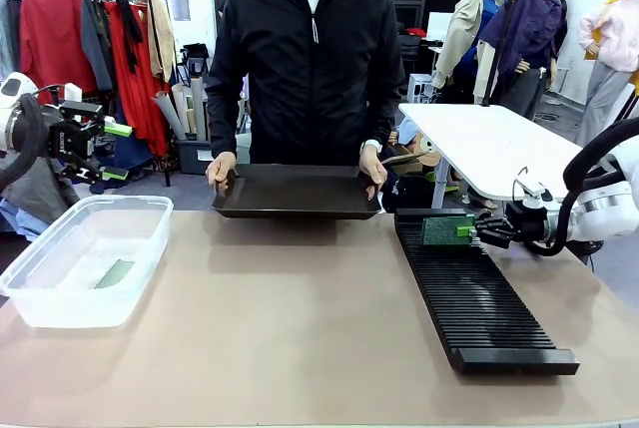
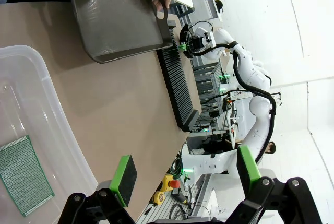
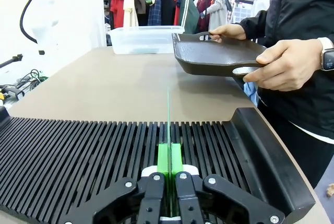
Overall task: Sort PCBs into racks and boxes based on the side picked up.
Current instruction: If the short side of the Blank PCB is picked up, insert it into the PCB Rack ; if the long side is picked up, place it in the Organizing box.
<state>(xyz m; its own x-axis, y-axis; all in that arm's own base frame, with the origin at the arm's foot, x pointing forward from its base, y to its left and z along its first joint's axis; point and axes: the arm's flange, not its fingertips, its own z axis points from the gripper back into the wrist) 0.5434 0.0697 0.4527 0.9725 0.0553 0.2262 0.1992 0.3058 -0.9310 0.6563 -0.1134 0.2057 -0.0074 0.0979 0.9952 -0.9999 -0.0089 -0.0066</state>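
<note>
R gripper (image 1: 469, 231) pinches a PCB (image 1: 446, 229) upright at the rack's (image 1: 479, 298) far end. L gripper (image 2: 185, 174) wide open above the box (image 1: 85, 258), w/ another PCB (image 2: 23, 174) inside.

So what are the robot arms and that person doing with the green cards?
The right gripper is shut on a green PCB, holding it upright on its edge over the far slots of the black rack. The left gripper is open, up by the clear box, where another PCB lies flat inside. The person's hands hold a shallow black tray at the far edge of the table.
</note>
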